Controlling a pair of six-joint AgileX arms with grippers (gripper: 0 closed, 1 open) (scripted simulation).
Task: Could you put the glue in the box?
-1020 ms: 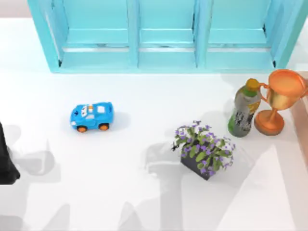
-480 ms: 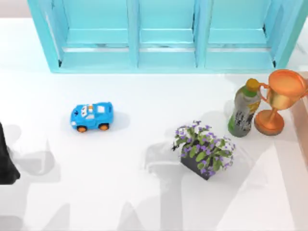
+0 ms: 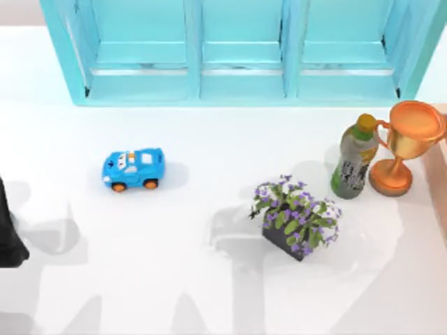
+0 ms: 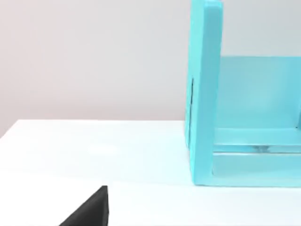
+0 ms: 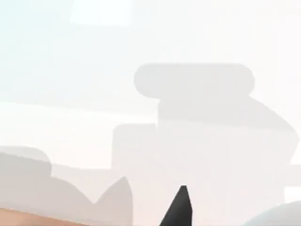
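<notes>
While the left arm (image 3: 7,237) stands at the left edge of the white desk (image 3: 174,293), a dark tip of the left hand (image 4: 90,213) shows in its wrist view, facing the left end of the big turquoise box (image 3: 237,52). If this hand is apart or together, I cannot tell. The turquoise box stands along the far side of the desk, with three open compartments side by side.

A dark tip of the right hand (image 5: 179,207) shows in the right wrist view over bare desk with grey shadows; its state I cannot tell either.

On the right side a green bottle (image 3: 354,158) with a yellow cap stands upright, just beside an orange trophy cup (image 3: 405,143). Whether this bottle is the glue I cannot tell. It is outside the box, on the desk. Nearer and a little left of it is a dark pot with purple flowers (image 3: 297,220). A blue toy car (image 3: 133,168) rests on the left half, well apart from the rest.
</notes>
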